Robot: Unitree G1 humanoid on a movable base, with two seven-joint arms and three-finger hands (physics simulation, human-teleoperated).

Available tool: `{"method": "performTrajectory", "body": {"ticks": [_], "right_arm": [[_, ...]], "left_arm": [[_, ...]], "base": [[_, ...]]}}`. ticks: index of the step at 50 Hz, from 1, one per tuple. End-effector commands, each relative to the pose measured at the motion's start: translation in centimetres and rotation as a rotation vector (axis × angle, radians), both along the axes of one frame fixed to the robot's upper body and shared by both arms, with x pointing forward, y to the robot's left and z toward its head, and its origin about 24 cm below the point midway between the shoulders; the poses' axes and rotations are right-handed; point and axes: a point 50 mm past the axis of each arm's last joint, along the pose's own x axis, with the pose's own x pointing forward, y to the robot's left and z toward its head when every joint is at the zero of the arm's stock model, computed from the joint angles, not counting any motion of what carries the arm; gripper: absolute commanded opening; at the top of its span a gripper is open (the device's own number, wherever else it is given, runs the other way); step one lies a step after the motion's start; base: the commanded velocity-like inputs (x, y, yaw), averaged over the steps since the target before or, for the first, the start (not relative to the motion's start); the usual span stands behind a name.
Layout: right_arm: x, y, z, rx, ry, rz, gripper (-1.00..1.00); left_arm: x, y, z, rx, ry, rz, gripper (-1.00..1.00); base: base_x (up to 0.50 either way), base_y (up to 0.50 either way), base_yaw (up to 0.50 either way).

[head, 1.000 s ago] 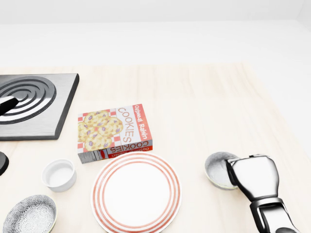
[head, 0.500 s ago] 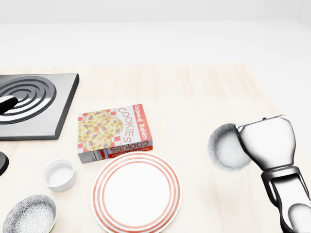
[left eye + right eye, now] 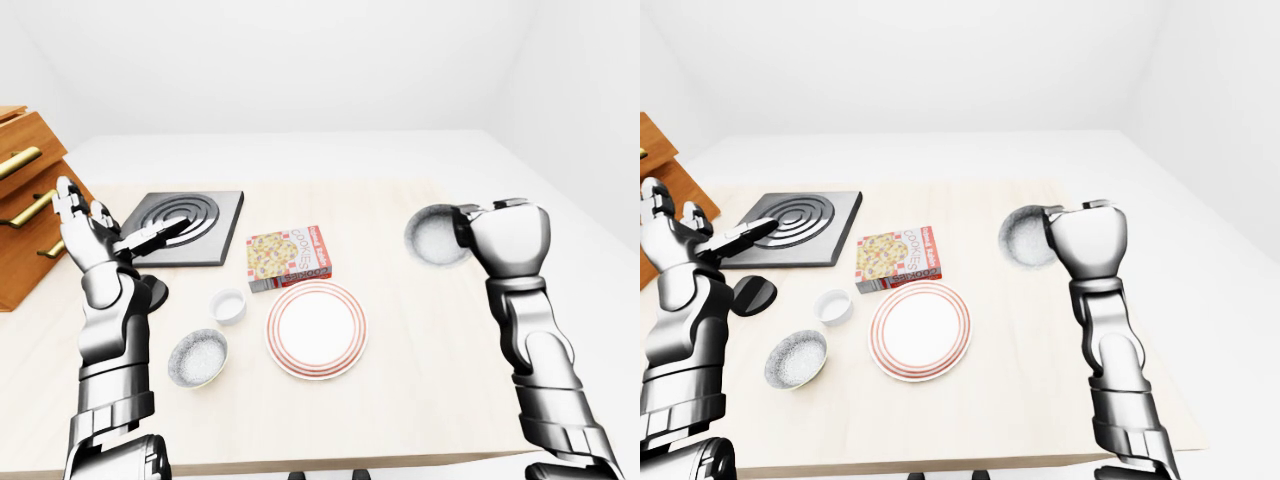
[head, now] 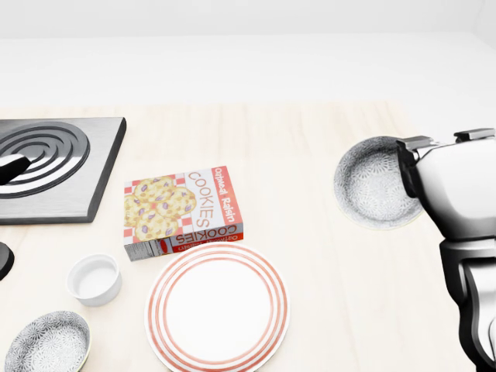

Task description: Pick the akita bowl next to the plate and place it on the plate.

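Left-eye view, far left: a wooden drawer unit [image 3: 22,165] with brass handles stands at the left edge of the table [image 4: 310,139].
Left hand: the left hand [image 3: 85,228] is raised above the table's left side, fingers spread apart, holding nothing.
Burner: one grey burner plate [image 3: 190,222] with ring coils lies flat just right of that hand. A dark piece lies across its near corner, and I cannot tell what it is.
Table bowl: one grey patterned bowl [image 3: 198,357] sits upright near the bottom left, well apart from the right hand.
Cup: one small white cup [image 3: 228,306] stands between that bowl and the cookie box.
Cookie box: one cookie box [image 4: 182,211] lies flat, its lower edge just beside the plate's upper rim in the head view.
Plate: one white plate [image 4: 267,267] with red rings lies flat with nothing on it, at the bottom centre of the head view.
Path: only bare tabletop lies between the plate and the lifted bowl. The cookie box is off to the left of that stretch.
Task bowl: the akita bowl [image 4: 370,191] is off the table, tipped on edge with its hollow toward the camera, to the upper right of the plate and well apart from it.
Right hand: the right hand [image 4: 457,190] has its fingers clamped on the akita bowl's right rim.
Count: two patterned bowls, one of each other thing.
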Motion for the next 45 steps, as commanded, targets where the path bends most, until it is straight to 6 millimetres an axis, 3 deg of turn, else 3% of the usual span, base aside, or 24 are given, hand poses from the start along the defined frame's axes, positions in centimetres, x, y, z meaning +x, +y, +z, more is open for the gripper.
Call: {"method": "performTrajectory", "body": {"ticks": [1,14,28,45], "right_arm": [[-1.6,-0.2,2.5,0.384,-0.060,0.143,-1.00],[-2.0,3.1,2.7,0.480,0.033,0.291,-1.00],[-2.1,7.3,-0.6,0.629,0.267,0.446,-1.00],[-2.8,9.3,-1.6,0.684,0.353,0.526,-1.00]], "left_arm": [[0.0,0.0,-0.1,0.000,0.004,-0.001,1.00],[-0.1,-0.1,0.1,0.004,-0.007,0.000,1.00],[0.1,0.0,-0.2,-0.002,0.007,-0.002,1.00],[0.1,0.1,-0.3,-0.005,0.012,-0.003,1.00]], "base": [[0.00,0.00,0.00],[0.00,0.00,0.00],[0.00,0.00,0.00],[0.00,0.00,0.00]]}}
